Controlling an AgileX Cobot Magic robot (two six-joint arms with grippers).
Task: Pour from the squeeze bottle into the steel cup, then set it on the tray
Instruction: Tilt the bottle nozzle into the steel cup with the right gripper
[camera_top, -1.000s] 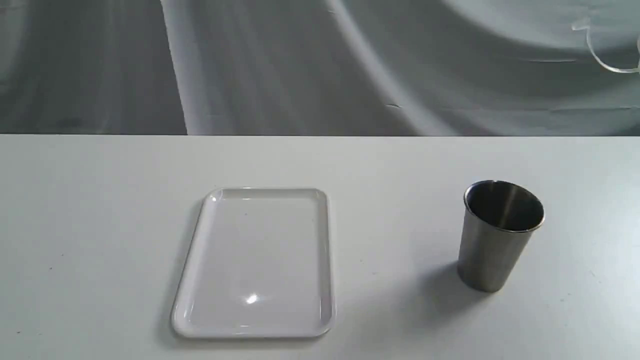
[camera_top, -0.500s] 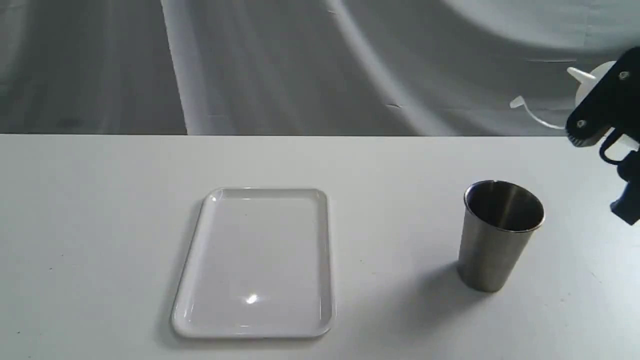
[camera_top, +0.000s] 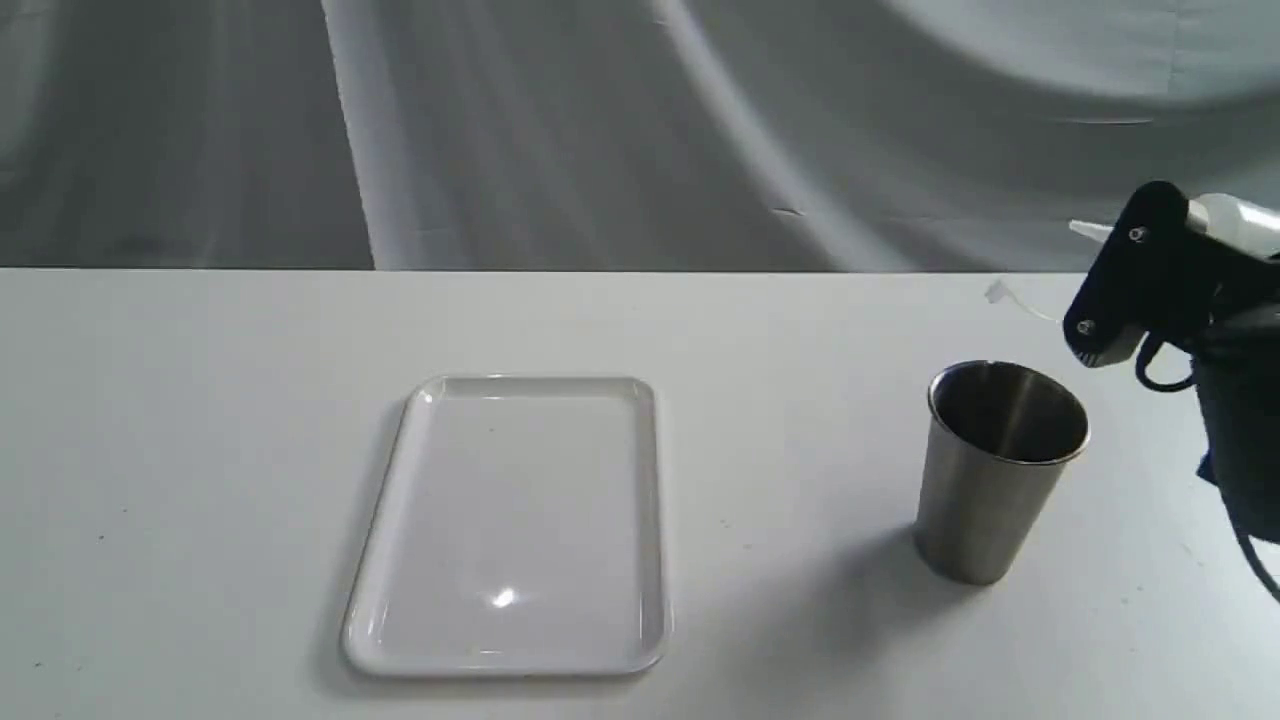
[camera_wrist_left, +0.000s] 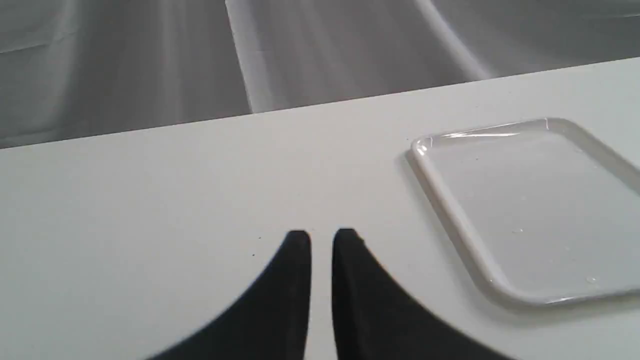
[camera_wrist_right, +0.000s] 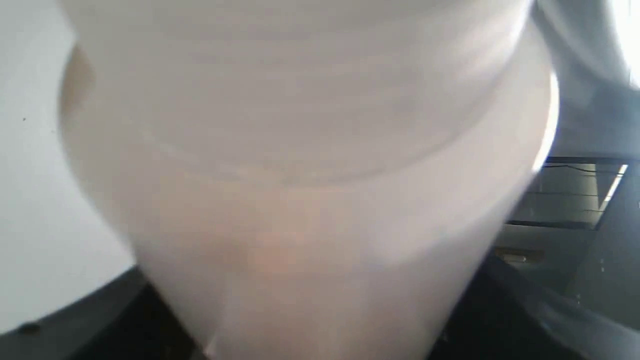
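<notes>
The squeeze bottle (camera_top: 1235, 222) is tipped on its side at the right edge of the exterior view, with my right gripper (camera_top: 1140, 270) shut on it. Its nozzle (camera_top: 1088, 231) points left, above and just behind the steel cup (camera_top: 1000, 470). The tethered cap (camera_top: 997, 293) dangles on its strap. The cup stands upright on the table. The bottle's whitish body (camera_wrist_right: 300, 175) fills the right wrist view with a faint amber tint. The white tray (camera_top: 510, 520) lies flat left of the cup. My left gripper (camera_wrist_left: 321, 236) hovers shut over the table beside the tray (camera_wrist_left: 450, 210).
A white table (camera_top: 200, 450) carries everything, and grey draped cloth (camera_top: 600, 130) hangs behind its far edge. Bare tabletop lies between the tray and the cup and to the left of the tray.
My right gripper came in from the upper right with the bottle, moving down and left while tipping the nozzle toward the cup. Cup and tray have not moved.
</notes>
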